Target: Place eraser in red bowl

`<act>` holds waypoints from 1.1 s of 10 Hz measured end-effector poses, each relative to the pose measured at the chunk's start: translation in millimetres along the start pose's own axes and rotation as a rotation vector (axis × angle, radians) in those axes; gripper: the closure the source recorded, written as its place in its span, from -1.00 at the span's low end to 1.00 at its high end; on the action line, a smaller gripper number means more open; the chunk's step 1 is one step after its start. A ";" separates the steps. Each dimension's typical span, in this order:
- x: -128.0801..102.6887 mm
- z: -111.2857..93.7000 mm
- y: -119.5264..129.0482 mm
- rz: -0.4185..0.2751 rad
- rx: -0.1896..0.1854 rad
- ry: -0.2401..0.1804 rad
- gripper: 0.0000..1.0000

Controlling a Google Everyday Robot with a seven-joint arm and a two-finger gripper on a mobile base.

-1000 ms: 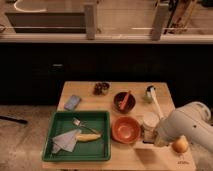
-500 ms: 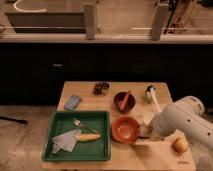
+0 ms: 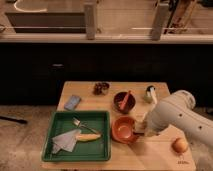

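The red bowl point(image 3: 123, 129) sits on the wooden table point(image 3: 155, 155), just right of the green tray. My gripper point(image 3: 139, 131) hangs at the end of the white arm point(image 3: 172, 116) at the bowl's right rim. It is shut on the eraser point(image 3: 137, 133), a small pale block with a dark underside, held high above the table. The arm hides the table behind it.
A green tray point(image 3: 102, 152) at the front left holds a banana point(image 3: 90, 136), a fork and a grey cloth point(image 3: 65, 141). Behind the red bowl is a maroon bowl point(image 3: 124, 101) with an orange stick. A round yellowish fruit point(image 3: 180, 145) lies front right. A blue object point(image 3: 72, 102) lies back left.
The arm and gripper have moved left from the table's right side to the red bowl's right rim, carrying the eraser. Nothing else moved.
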 end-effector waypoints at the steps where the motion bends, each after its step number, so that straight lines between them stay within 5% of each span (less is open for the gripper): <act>1: -4.3 -1.5 -1.7 -0.008 0.004 0.002 1.00; 11: -40.8 18.6 -18.6 -0.079 -0.010 -0.006 1.00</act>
